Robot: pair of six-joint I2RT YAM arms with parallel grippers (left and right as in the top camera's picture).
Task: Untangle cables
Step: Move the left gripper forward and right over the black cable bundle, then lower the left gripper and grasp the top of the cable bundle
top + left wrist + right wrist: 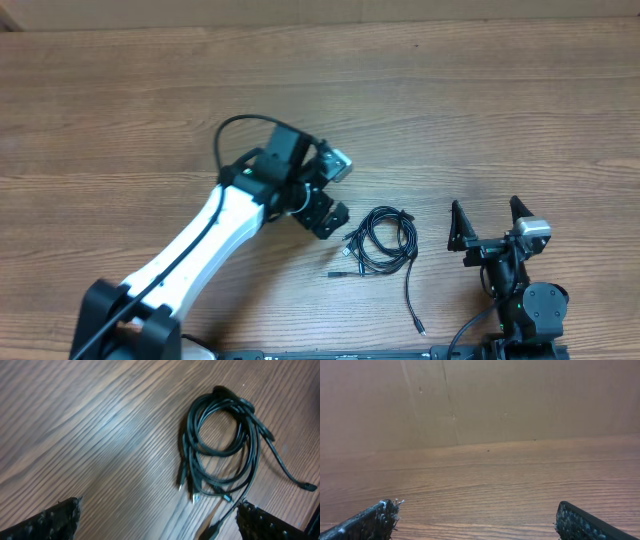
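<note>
The cables lie as a small looped black bundle on the wooden table, with plug ends at its left and one strand trailing toward the front. In the left wrist view the cables sit ahead and to the right, plug tips pointing toward me. My left gripper is open just left of the bundle, above the table; its fingertips show at the bottom corners of the left wrist view, the right one near a strand. My right gripper is open and empty, right of the bundle; in the right wrist view it faces bare table.
The wooden table runs far back to a brown wall. The left arm reaches diagonally from the front left. The right arm's base sits at the front right edge.
</note>
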